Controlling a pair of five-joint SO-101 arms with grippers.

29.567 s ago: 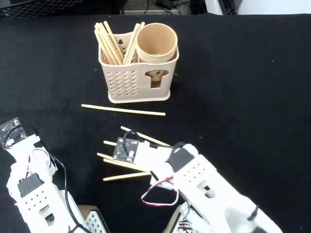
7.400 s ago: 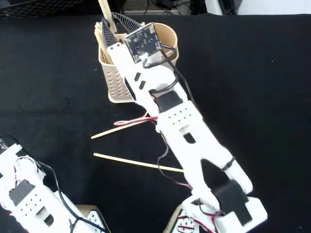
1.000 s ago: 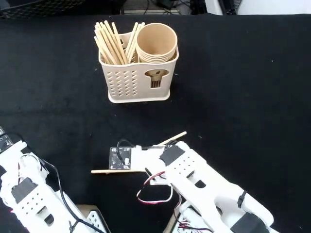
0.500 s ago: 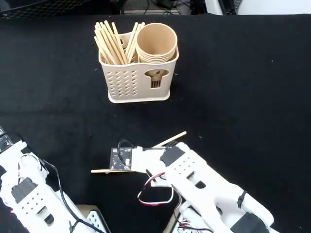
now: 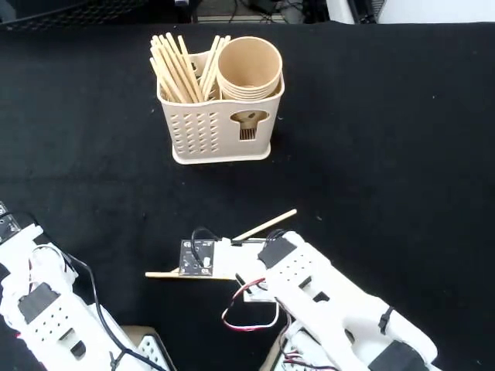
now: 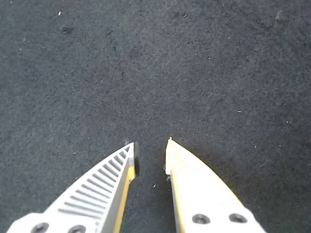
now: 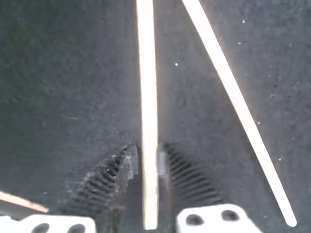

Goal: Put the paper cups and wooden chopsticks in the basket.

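Right gripper (image 7: 148, 156) is closed on a chopstick (image 7: 147, 87) lying on the near table (image 5: 387, 154). A second stick (image 5: 267, 224) is seen just beside it. Left gripper (image 6: 150, 144) is held narrowly apart over the table, near left. Basket (image 5: 209, 131), with cups (image 5: 249, 66) inside, is far and well apart.

Robotics lab bench, by the look of it, not a home or a kitchen. You're working at a counter (image 5: 387, 154) draped in black cloth. Two white arms share it, left (image 5: 66, 325) and right (image 5: 332, 305), with plastic shells and open rows of holes. Red and white wires (image 5: 249, 325) loop bare off the right arm, and an uncovered circuit board (image 5: 197, 257) sits at its wrist. Past the counter's far edge are tangled cables (image 5: 263, 8) and black mesh (image 5: 77, 11). The tableware reads as props: a basket (image 5: 209, 131) holding paper cups (image 5: 249, 66), and a wooden chopstick (image 5: 166, 274) loose on the cloth.
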